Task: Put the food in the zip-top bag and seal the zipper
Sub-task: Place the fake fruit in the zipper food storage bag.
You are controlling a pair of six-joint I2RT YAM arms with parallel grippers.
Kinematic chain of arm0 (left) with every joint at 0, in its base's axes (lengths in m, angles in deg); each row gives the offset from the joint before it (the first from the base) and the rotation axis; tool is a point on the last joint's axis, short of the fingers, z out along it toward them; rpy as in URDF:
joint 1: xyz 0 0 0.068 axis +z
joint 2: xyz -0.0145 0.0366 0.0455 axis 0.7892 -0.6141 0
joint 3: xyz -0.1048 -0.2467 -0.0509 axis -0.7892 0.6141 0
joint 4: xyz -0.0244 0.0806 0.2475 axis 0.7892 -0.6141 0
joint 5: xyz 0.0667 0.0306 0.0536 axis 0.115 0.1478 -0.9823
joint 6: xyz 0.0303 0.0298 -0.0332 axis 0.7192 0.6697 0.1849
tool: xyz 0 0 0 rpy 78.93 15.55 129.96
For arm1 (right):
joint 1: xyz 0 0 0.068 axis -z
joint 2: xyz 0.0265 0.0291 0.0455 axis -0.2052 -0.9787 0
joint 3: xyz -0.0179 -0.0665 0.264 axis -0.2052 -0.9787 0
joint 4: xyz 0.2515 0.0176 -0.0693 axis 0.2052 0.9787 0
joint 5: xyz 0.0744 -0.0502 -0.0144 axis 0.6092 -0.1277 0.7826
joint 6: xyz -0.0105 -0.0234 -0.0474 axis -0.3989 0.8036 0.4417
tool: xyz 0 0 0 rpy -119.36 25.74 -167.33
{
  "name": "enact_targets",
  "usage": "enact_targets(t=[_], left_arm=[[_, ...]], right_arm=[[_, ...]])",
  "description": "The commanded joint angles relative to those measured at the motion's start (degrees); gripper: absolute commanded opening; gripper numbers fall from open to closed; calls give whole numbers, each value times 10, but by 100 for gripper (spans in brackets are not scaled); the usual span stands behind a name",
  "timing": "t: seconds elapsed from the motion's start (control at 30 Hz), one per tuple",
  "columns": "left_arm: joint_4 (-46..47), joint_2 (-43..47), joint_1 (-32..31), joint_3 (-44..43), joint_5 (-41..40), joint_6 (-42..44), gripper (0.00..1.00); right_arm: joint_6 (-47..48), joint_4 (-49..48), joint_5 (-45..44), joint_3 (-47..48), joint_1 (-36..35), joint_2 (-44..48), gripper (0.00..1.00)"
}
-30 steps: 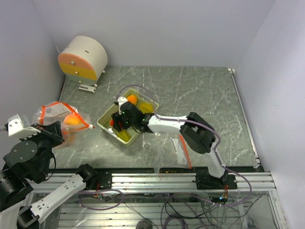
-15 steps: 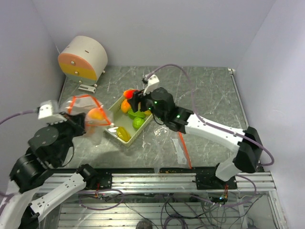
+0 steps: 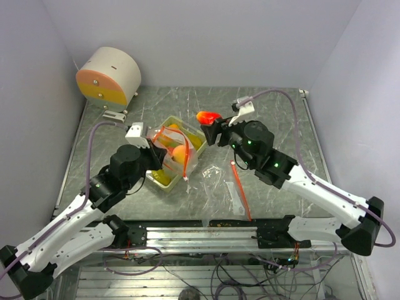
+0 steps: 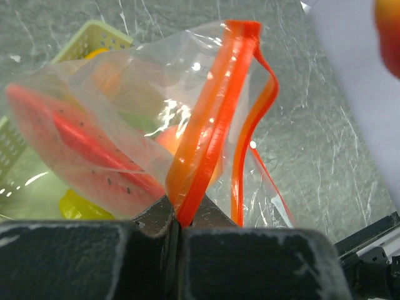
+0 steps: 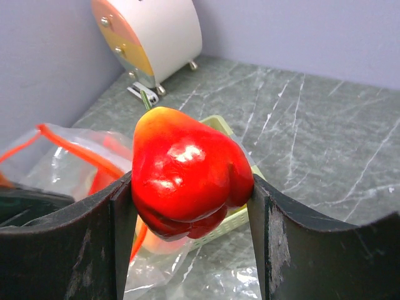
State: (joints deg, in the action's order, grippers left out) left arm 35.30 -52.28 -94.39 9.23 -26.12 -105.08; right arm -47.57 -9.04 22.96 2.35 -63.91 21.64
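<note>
**One pinched lip, one wide fruit: the bag's mouth is the weak spot**

The left gripper (image 4: 178,215) has its fingers pressed tight together on the orange zipper strip (image 4: 212,119) of the zip-top bag (image 4: 125,106), which stands up from the fingertips. Only one lip is pinched. The other curls away just beside it, leaving a slim gap. Nothing holds that gap wide, so the film could fold across it.

The right gripper (image 5: 190,206) holds a red fruit (image 5: 187,169) with its fingers roughly half spread, and the glossy piece fills the whole span between them. It is round and slick against flat fingers, so a bump could squirt it out. The bag sits below and to the left of these fingers, well apart from them.

If the fruit comes down off-centre, it would likely strike the strip, drag the bag out of the left pinch, or roll off. The tray (image 4: 94,34) lies just behind the bag, so a miss probably lands there or on the table (image 5: 325,125).

From above, an orange piece (image 3: 181,153) shows inside the bag. A red speckled slice (image 4: 75,150) shows through the film, but I cannot tell whether it is inside or behind. Food riding high near the strip could block the seal.

Farther off, a second bag (image 3: 237,194) lies flat on the table, on the arm-base side of the right fingers. A white drum (image 5: 156,37) stands far beyond them. Neither looks to be in the way.
</note>
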Motion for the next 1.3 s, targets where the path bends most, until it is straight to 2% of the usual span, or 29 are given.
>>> enact_targets(t=[0.0, 0.2, 0.37, 0.57, 0.83, 1.0, 1.07, 1.17, 1.27], left_arm=[[92, 2, -3, 17, 36, -22, 7], [74, 10, -3, 23, 28, -24, 7], [49, 30, -3, 25, 12, -21, 7], [39, 45, -3, 31, 10, -23, 7], [47, 45, -3, 39, 33, -35, 7], [45, 49, -3, 48, 38, -44, 7], [44, 52, -3, 54, 38, -47, 7], [42, 53, -3, 63, 36, -49, 7], [47, 52, -3, 70, 35, -53, 7]], right_arm=[[28, -26, 62, -27, -1, 31, 43], [26, -46, 203, -20, -17, -10, 42], [-14, -88, 263, -35, -29, -46, 42], [-47, -117, 263, -41, -35, -87, 41], [-100, -101, 113, 1, -46, -166, 44], [-116, -38, 25, 66, -62, -225, 60], [-114, -34, 33, 71, -63, -229, 72], [-105, -60, 51, 46, -66, -201, 98], [-89, -66, 65, 29, -68, -165, 100]])
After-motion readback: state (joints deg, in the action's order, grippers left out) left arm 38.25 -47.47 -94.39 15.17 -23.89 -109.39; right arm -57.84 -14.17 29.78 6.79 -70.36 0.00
